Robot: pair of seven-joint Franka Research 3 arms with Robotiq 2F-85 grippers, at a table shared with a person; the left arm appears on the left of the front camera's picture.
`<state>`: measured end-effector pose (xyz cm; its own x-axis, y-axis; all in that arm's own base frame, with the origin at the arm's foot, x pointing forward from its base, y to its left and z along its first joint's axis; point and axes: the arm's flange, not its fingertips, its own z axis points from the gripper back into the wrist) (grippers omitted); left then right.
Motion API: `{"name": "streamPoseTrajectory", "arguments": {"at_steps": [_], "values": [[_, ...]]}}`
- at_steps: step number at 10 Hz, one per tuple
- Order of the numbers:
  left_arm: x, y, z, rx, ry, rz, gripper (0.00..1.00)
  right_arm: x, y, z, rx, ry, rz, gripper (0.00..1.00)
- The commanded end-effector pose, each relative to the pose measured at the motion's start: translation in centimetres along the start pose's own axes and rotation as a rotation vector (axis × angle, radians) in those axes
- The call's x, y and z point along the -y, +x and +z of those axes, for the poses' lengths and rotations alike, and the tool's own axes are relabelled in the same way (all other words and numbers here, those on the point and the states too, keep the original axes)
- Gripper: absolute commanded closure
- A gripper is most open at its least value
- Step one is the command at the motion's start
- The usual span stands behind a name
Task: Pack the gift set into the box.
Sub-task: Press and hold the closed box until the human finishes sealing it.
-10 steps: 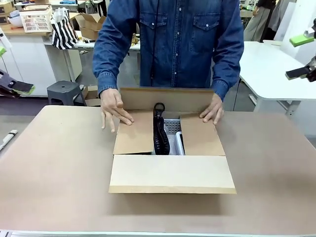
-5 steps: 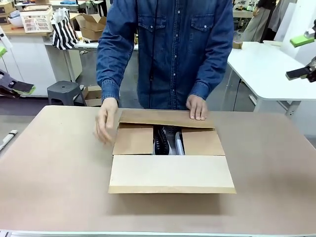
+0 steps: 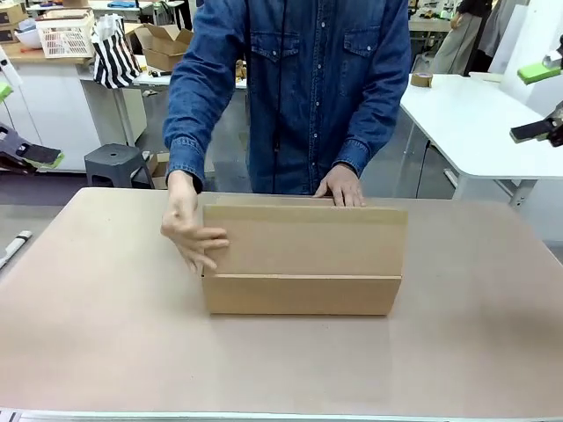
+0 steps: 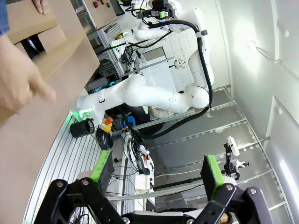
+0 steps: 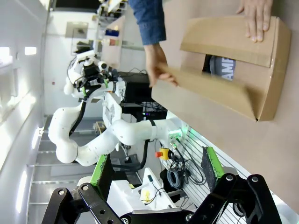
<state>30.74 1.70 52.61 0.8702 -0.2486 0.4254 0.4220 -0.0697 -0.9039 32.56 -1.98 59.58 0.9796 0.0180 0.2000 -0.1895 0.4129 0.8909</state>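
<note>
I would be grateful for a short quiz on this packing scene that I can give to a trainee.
1. True or false: the flaps of the box stand straight up, wide open.
2. What rests on the far top edge of the box? A. a person's hand. B. a roll of tape. C. a striped bag.
3. Fill in the gap: the left tool and the right tool are both ____, with nothing between their fingers.

Key: 1 false, the flaps are folded down over the top. 2 A. 3 open.
</note>
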Motion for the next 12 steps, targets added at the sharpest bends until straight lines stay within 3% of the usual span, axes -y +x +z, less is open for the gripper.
{"name": "streamPoseTrajectory", "arguments": {"at_steps": [1, 12], "values": [[0.21, -0.1, -0.22, 0.006, -0.017, 0.002, 0.0, -0.08, 0.12, -0.09, 0.005, 0.022, 0.027, 0.0], [0.21, -0.1, -0.22, 0.006, -0.017, 0.002, 0.0, -0.08, 0.12, -0.09, 0.005, 0.022, 0.027, 0.0]]}}
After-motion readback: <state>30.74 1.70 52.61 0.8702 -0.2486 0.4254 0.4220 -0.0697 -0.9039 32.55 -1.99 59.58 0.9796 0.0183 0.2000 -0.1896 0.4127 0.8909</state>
